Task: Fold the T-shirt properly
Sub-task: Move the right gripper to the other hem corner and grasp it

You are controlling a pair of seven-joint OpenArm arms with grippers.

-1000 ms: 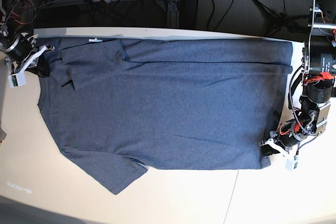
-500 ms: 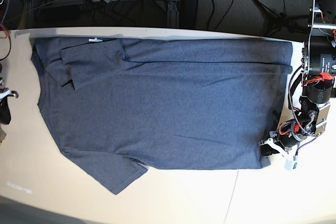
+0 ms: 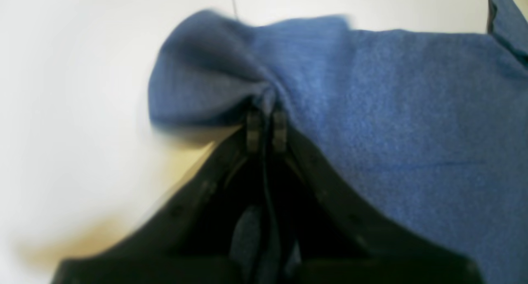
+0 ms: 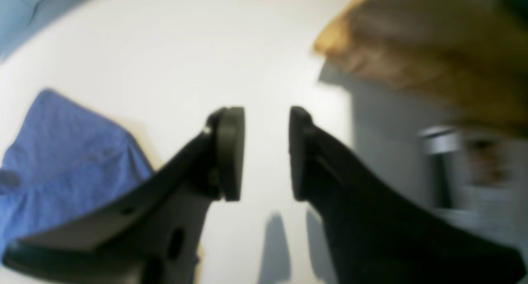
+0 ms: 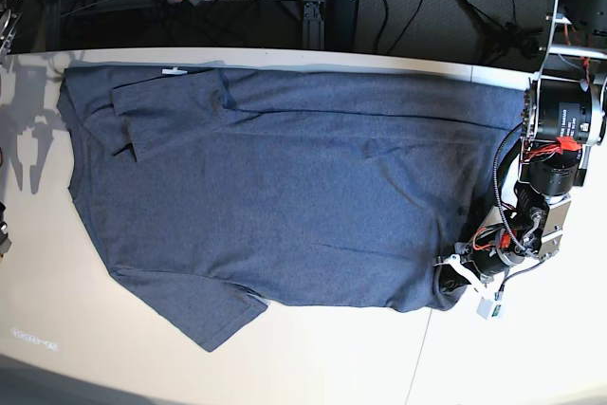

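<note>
A: Base view: the T-shirt (image 5: 285, 196) lies spread over the table (image 5: 332, 358); the left tool (image 3: 266, 110) pinches its hem corner at the table's right edge.

B: That thin pinch could slip. The right tool (image 4: 266, 152) gapes empty.

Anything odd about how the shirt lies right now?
Only the T-shirt's hem corner by the left pincer: it is bunched and pinched there, while the rest lies flat. Nothing torn or spilled.
</note>
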